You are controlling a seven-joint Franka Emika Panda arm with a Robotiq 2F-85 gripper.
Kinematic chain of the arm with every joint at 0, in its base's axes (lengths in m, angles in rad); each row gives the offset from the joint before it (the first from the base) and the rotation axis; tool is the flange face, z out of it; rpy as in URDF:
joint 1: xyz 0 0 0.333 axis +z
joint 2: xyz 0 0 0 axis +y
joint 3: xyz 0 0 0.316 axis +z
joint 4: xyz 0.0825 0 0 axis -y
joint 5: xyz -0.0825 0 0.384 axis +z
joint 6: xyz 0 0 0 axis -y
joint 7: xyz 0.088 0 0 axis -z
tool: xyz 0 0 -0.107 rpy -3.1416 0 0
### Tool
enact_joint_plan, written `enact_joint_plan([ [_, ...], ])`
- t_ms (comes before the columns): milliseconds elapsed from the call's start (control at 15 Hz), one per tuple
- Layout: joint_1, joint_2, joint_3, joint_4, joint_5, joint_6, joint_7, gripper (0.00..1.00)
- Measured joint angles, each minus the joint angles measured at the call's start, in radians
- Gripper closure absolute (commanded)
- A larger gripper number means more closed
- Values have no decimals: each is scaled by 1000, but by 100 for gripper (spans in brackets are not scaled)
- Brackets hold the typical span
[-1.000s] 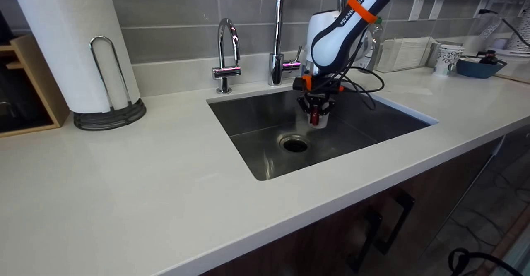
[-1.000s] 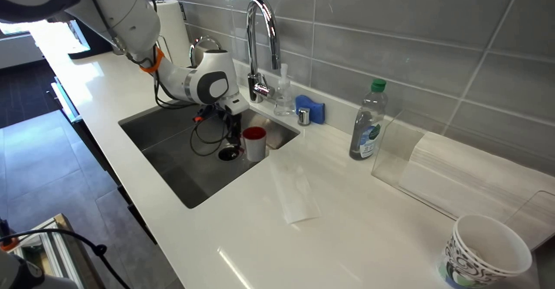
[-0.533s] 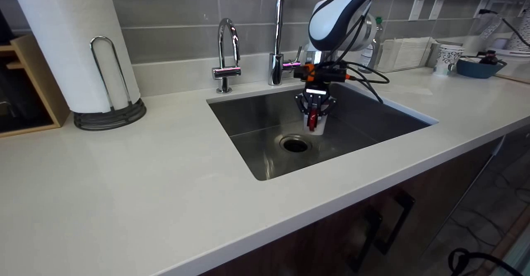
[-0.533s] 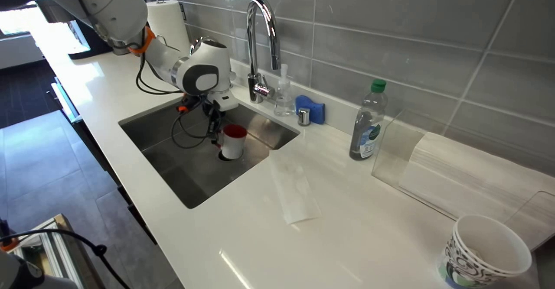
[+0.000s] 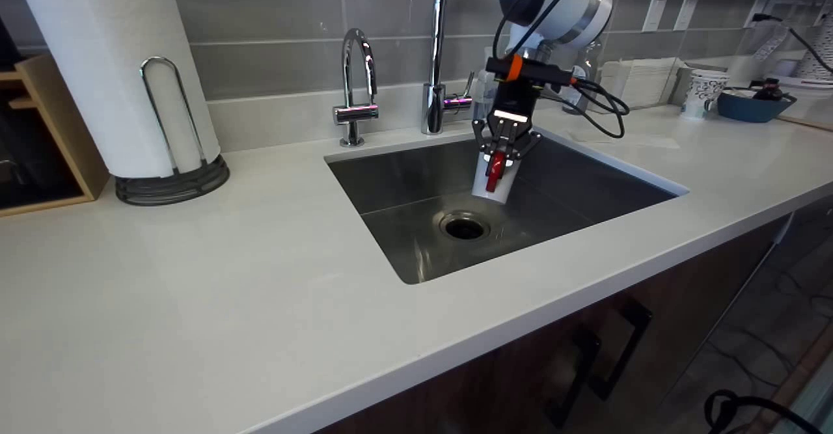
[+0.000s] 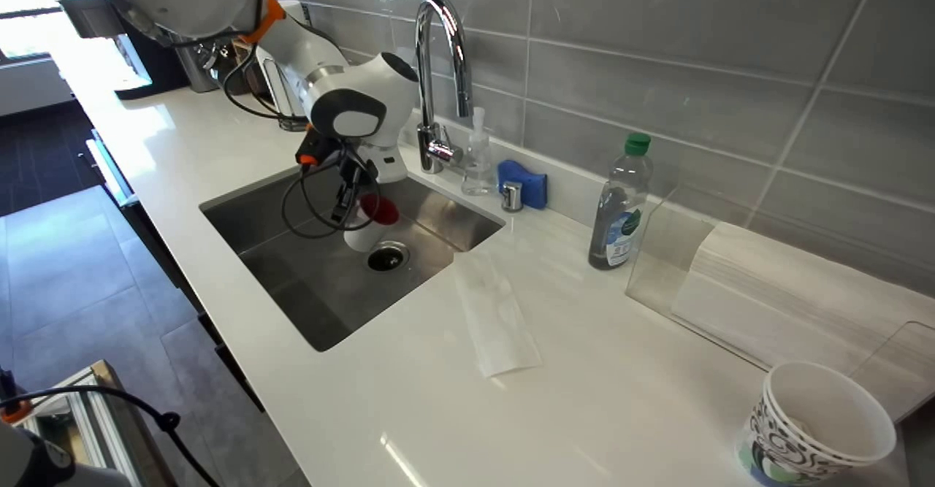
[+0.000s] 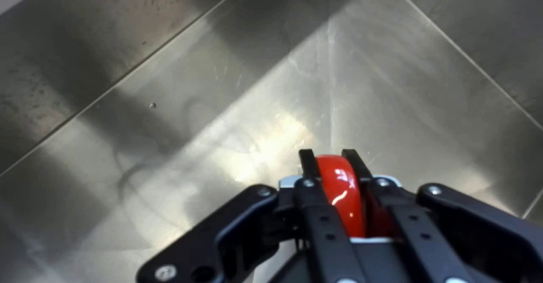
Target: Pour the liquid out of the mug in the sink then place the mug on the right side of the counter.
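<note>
The black two-fingered gripper (image 7: 328, 155) clasps the glossy red handle (image 7: 340, 189) of the white, red-lined cylindrical mug (image 6: 365, 239), tilted over the rectangular stainless-steel sink (image 6: 325, 293) near the round drain (image 6: 387, 256). Pouring seems the step: tipping slowly, low and toward the drain should limit splashing.

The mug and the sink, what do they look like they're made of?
The mug looks like glazed ceramic: its red handle has sharp, shiny highlights, though glossy plastic could look similar. The sink is probably satin stainless steel: grey, with soft, smeary reflections.
</note>
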Motion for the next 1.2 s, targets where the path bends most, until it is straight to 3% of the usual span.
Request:
enact_joint_plan([
  [600, -46, 23, -42, 58, 206, -253, -163, 95],
  [1200, -46, 118, -64, 148, 314, -366, -233, 95],
])
